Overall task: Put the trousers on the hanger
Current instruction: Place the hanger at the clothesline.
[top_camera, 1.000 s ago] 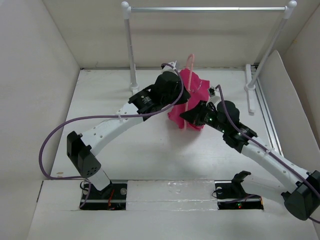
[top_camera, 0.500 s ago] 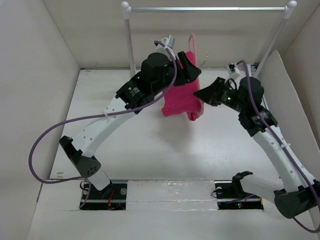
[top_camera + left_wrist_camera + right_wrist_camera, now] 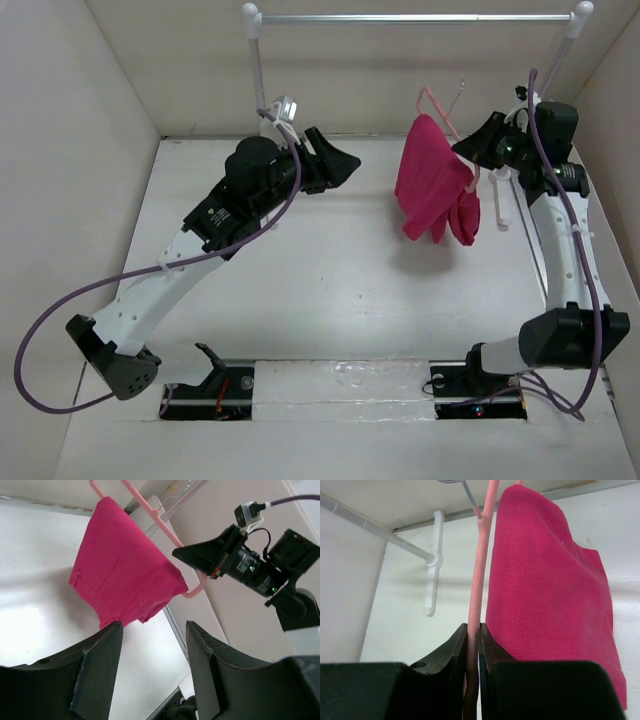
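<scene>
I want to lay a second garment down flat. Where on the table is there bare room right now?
The table is bare in the middle, between the left gripper and the hanging trousers, and forward toward the near edge. It is crowded back right: the right gripper holds the hanger there, beside the rail foot.

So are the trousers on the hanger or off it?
On. The trousers drape folded over the hanger, which the right end effector grips.

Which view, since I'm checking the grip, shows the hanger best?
Right wrist: the hanger runs straight up from where the right tool is clamped on it. Left wrist shows its frame under the trousers; top external shows it small.
</scene>
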